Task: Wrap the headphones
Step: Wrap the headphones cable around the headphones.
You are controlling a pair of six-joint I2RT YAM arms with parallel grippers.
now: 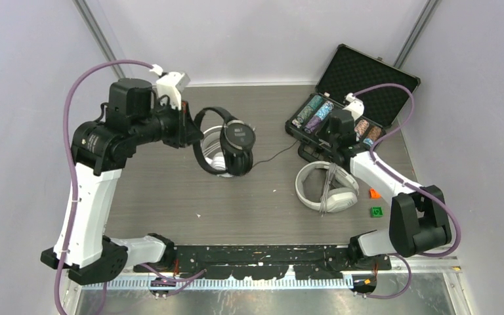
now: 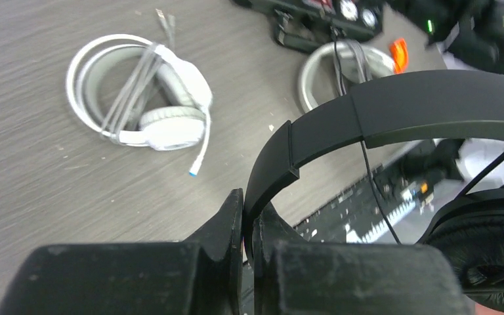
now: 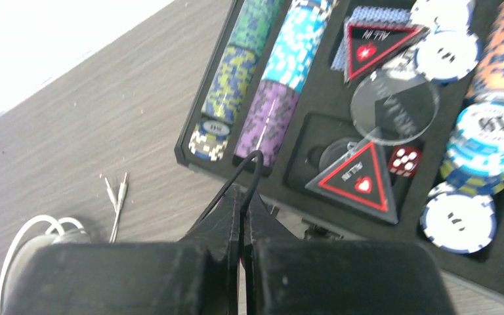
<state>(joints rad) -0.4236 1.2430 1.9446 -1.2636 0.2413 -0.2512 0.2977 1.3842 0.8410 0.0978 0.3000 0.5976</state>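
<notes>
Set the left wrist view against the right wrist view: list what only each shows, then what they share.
Left wrist only: the left gripper shut on the black headset's headband, its ear cup, and a white headset with cable bundled across it.
Right wrist only: the right gripper shut on the thin black cable, the red die and the triangular plaques.
Both: the table, that cable, the chip case (blurred in the left wrist view) and a second white headset (a sliver in the right wrist view).
</notes>
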